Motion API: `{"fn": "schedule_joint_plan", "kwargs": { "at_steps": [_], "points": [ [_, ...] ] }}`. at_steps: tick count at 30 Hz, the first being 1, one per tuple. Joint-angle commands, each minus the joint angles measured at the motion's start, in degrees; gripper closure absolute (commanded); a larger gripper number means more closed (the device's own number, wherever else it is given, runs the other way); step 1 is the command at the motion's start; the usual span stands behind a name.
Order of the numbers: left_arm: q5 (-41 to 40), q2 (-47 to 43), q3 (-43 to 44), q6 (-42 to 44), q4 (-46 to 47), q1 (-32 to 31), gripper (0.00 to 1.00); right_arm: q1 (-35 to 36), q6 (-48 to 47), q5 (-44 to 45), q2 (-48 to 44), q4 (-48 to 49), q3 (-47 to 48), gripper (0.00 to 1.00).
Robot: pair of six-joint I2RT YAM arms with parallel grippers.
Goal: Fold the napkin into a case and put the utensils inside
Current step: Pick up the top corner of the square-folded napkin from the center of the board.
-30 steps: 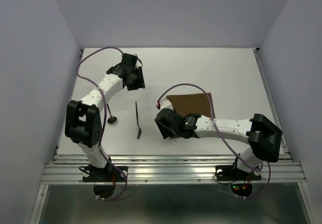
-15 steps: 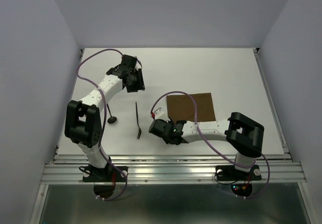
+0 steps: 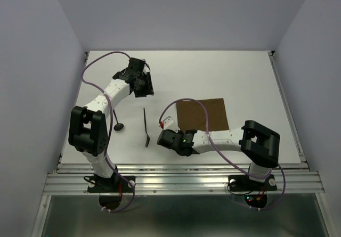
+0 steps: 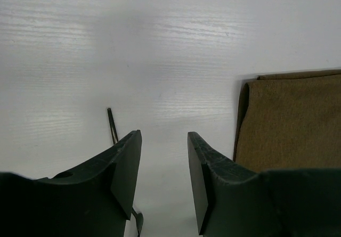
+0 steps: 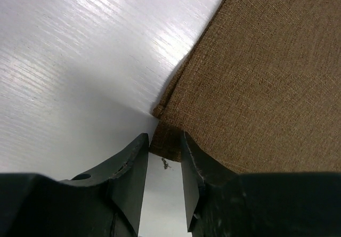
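The white table [image 3: 240, 77] carries everything. The left arm [image 3: 106, 96] reaches toward the far left of it, just as it did a second ago. The right arm [image 3: 229, 137] has meanwhile swung low along the near edge, its wrist now further left and nearer than before. The napkin [image 3: 202, 114] lies flat, right of centre, as a brown rectangle, and its outline looks unchanged over that second. The left wrist view shows a darker lip along its left edge, perhaps a folded layer, though I cannot be sure. The right gripper [image 5: 164, 157] has come to the napkin's near-left corner and its jaws have drawn in from a wider gap to a narrow one. That corner now sits between the fingers. Whether they already pinch the cloth or only bracket it, the pictures do not show. The left gripper [image 4: 164, 136] stands moderately wide with nothing in it, hovering over bare table well apart from the cloth. The long slender utensil [image 3: 145, 126] lies left of the napkin, widened head toward the arms. The shorter round-headed utensil [image 3: 117, 124] lies further left, beside the left arm, and neither has shifted. In my judgement the closing jaws mean the right arm is about to take the corner for a fold. No case is yet formed, and both utensils remain outside the cloth, so loading them comes later.
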Motion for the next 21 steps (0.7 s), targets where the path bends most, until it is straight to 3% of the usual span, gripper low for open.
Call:
{"fn": "schedule_joint_plan", "kwargs": {
  "at_steps": [1, 7, 15, 21],
  "points": [
    [0.8, -0.5, -0.7, 0.2, 0.9, 0.1, 0.49, 0.8, 1.8, 3.0, -2.9, -1.6, 2.0, 0.64],
    [1.2, -0.3, -0.9, 0.1, 1.1, 0.1, 0.49, 0.8, 2.3, 3.9, -3.1, -1.6, 1.6, 0.73],
    [1.5, -0.3, -1.5, 0.1, 1.5, 0.1, 0.49, 0.8, 3.0, 6.2, -3.6, -1.1, 1.4, 0.99],
    [1.5, -0.2, -1.7, 0.3, 1.6, 0.1, 0.49, 0.8, 3.2, 9.2, -5.2, -1.1, 1.5, 0.99]
  ]
}}
